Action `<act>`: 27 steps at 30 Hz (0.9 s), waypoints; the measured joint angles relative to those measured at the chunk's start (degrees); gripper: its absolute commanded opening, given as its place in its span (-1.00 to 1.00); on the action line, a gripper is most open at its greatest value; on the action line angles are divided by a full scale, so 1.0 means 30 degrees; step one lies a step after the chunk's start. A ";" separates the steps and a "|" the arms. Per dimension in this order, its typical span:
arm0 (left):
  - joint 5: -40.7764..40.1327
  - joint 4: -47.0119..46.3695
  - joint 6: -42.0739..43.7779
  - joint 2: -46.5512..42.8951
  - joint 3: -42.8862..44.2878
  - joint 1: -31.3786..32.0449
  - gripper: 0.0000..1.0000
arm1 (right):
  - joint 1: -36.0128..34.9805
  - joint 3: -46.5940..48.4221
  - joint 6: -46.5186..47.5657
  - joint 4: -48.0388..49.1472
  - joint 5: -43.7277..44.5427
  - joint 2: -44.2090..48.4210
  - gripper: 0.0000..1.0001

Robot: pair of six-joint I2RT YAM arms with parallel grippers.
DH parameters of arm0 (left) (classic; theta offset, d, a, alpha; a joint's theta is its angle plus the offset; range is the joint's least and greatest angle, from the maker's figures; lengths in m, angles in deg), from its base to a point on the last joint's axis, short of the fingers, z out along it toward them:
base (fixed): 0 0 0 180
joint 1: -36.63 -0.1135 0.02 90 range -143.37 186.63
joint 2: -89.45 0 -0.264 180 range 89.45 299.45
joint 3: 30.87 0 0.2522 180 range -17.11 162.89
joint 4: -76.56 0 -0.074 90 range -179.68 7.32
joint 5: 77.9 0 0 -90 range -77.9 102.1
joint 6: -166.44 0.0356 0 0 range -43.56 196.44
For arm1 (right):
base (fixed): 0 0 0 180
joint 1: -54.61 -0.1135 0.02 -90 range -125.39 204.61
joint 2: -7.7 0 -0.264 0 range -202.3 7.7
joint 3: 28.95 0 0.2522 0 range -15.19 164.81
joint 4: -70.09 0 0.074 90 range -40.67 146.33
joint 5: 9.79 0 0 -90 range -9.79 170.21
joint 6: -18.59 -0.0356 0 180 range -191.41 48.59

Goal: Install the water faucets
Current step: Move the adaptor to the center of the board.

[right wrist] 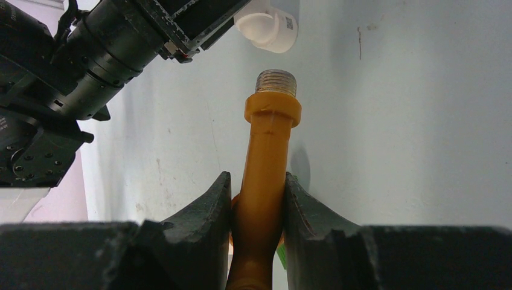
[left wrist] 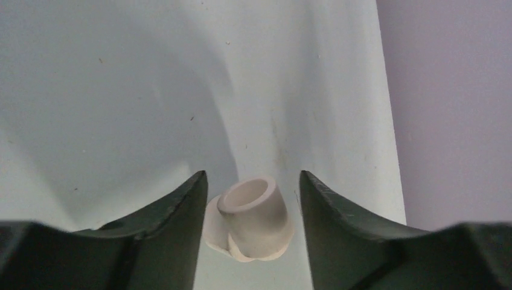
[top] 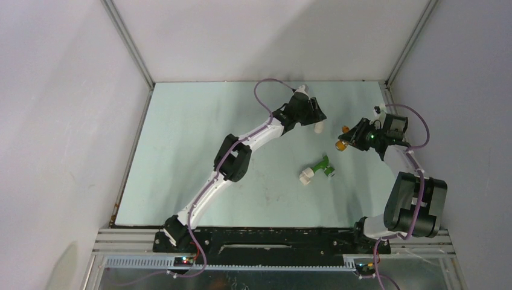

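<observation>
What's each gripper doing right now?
Left gripper: open, jaws either side of the white pipe fitting, not gripping it yet.
Right gripper: closed, holding the orange tap.

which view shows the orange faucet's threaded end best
Right wrist: the orange faucet fills the centre, clamped in the right gripper, threads sharp. Top external shows only a small orange speck. Left wrist does not show it.
</observation>
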 measured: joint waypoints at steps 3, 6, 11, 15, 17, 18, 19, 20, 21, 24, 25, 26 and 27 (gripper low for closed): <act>0.0080 -0.0386 -0.0146 0.0029 0.0000 0.0022 -0.44 | 0.0036 0.0117 0.0015 -0.0066 -0.0066 0.0000 -1.00; 0.0364 -0.1566 -0.0255 -0.0066 -0.0597 0.0029 -0.88 | 0.0058 0.0262 0.0044 -0.0211 -0.0124 0.0000 -1.00; 0.0583 -0.4466 -0.0073 -0.2586 -0.5676 0.0029 -1.00 | 0.0066 0.0306 0.0328 -0.0634 -0.0138 0.0022 -1.00; 0.1151 -0.6929 0.0240 -0.5661 -1.1424 -0.0102 -1.00 | -0.0058 0.0306 0.0525 -0.1311 -0.0189 0.0430 -1.00; 0.1617 -0.7730 0.0393 -0.6980 -1.3588 -0.0175 -1.00 | -0.0197 0.0306 0.0627 -0.1632 -0.0189 0.0801 -1.00; 0.1894 -0.8378 0.0583 -0.8007 -1.5278 -0.0240 -1.00 | -0.0350 0.0306 0.0685 -0.1785 -0.0182 0.1035 -1.00; 0.2106 -0.8502 0.0787 -0.8874 -1.6444 -0.0299 -1.00 | -0.0517 0.0306 0.0750 -0.1967 -0.0189 0.1290 -1.00; 0.2229 -0.8648 0.1064 -0.9777 -1.7617 -0.0342 -1.00 | -0.0736 0.0306 0.0809 -0.2178 -0.0182 0.1596 -1.00; 0.2477 -0.8626 0.1508 -1.0943 -1.8994 -0.0401 -1.00 | -0.0969 0.0306 0.0831 -0.2390 -0.0189 0.1894 -1.00; 0.3053 -0.8087 0.2812 -1.4185 -2.1842 -0.0510 -1.00 | -0.1756 0.0306 0.0925 -0.2943 -0.0189 0.2790 -1.00; 0.3300 -0.7861 0.3279 -1.5424 -2.2782 -0.0546 -1.00 | -0.2142 0.0306 0.0962 -0.3162 -0.0168 0.3082 -1.00; 0.3577 -0.7708 0.3643 -1.6546 -2.3635 -0.0568 -1.00 | -0.2426 0.0306 0.0991 -0.3410 -0.0146 0.3322 -1.00; 0.3796 -0.7635 0.4007 -1.7544 -2.4472 -0.0576 -1.00 | -0.2718 0.0306 0.1013 -0.3628 -0.0109 0.3541 -1.00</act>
